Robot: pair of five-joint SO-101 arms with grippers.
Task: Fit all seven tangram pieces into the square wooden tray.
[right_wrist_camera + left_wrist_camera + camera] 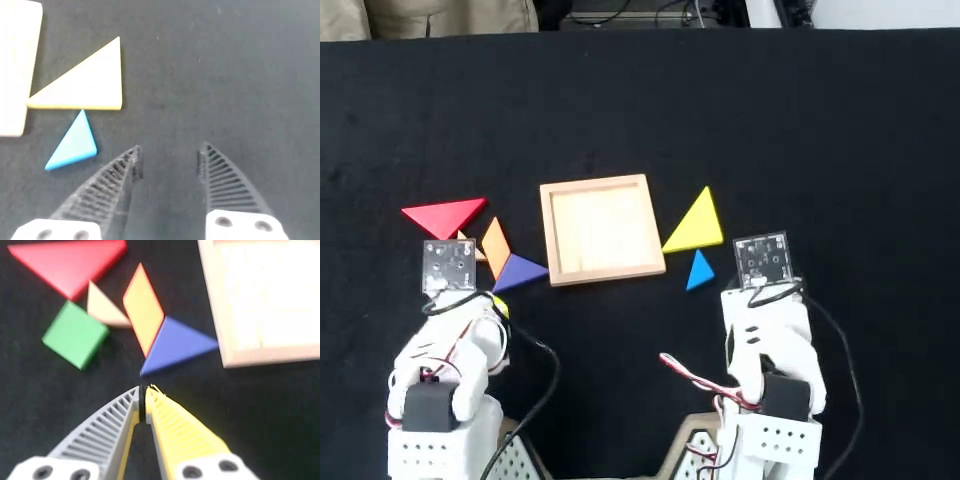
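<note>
**Tray mid-table, pieces lying on both sides**

Pale square wooden tray [605, 272] on black table [820, 130]. Left-arm side: red triangle [445, 215], cream triangle [104, 307], green square [75, 334], orange parallelogram [496, 246], dark blue triangle [520, 272]. Right-arm side: yellow triangle [696, 224], light blue triangle [699, 270]. Left pincer [144, 390] clenched on nothing; right pincer [169, 157] spread.

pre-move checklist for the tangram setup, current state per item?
1. Inside of tray bare: ok.
2. Seven pieces in sight: ok; red triangle, cream triangle, orange parallelogram, green square, dark blue triangle on one side of it, yellow triangle and light blue triangle on the other.
3. The left gripper open for a pick: not ok, shut, just short of the dark blue triangle.
4. The right gripper open: ok, nothing held.
5. Pieces apart for a clean grasp: not ok; orange parallelogram abuts the dark blue and cream triangles.
</note>
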